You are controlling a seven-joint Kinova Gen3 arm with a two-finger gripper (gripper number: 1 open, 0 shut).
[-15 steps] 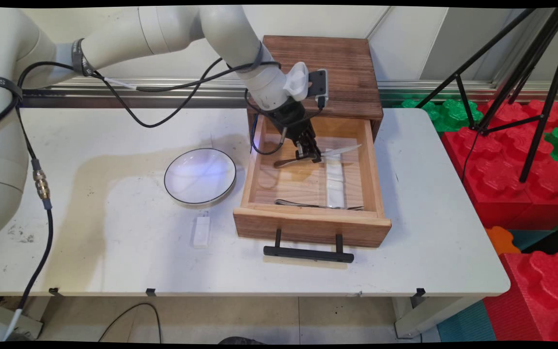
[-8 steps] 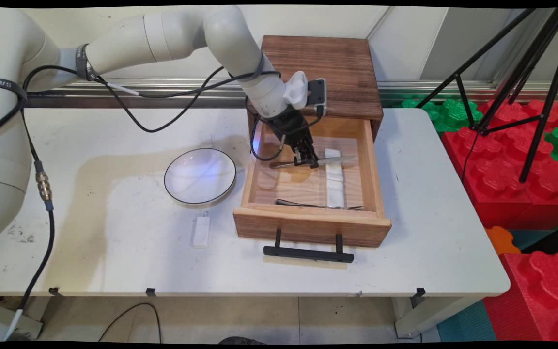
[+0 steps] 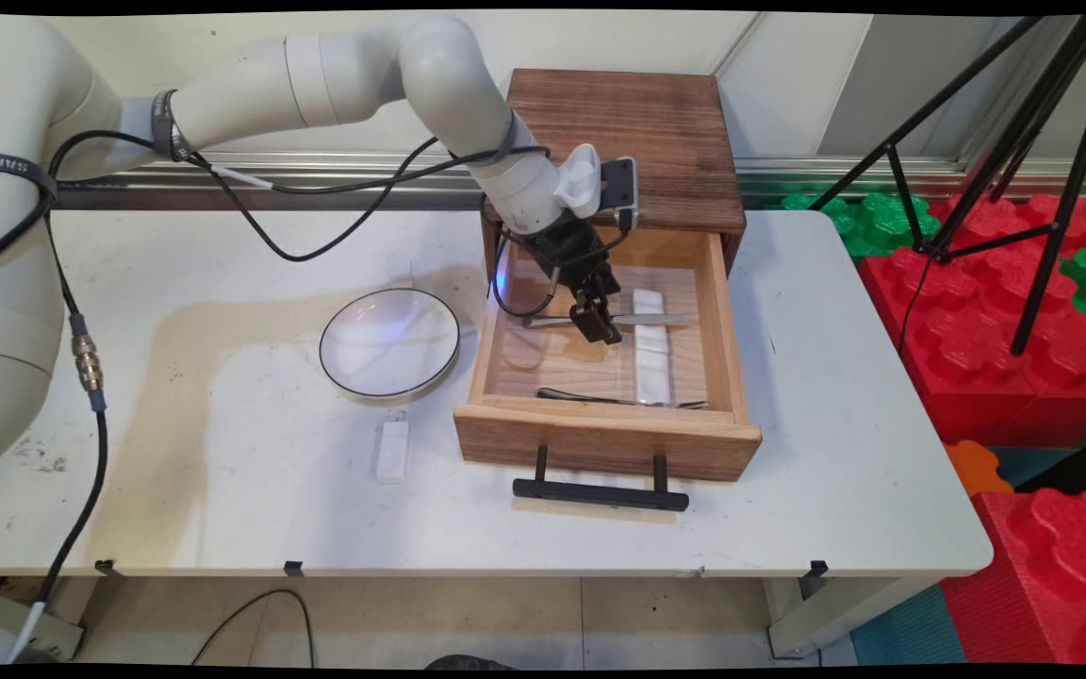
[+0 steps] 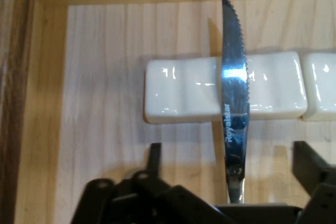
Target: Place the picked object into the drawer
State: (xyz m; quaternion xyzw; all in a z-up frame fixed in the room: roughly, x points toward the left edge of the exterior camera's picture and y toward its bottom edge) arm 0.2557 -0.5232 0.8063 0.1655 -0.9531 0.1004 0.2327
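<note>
Main view — white table (image 3: 222, 490), open wooden drawer (image 3: 605, 438), tool (image 3: 597, 325) spread wide over knife (image 4: 234, 87), red blocks (image 3: 995, 321) beyond.

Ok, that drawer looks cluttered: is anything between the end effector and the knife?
Nothing visible does. The end effector hangs open directly over the knife, a finger on either side of it. The blade lies across a white rest; another utensil lies apart at the drawer's front.

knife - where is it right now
In the main view the knife is inside the open wooden drawer right of the plate. Its blade lies across a white ceramic rest, with the gripper over its handle end.
</note>
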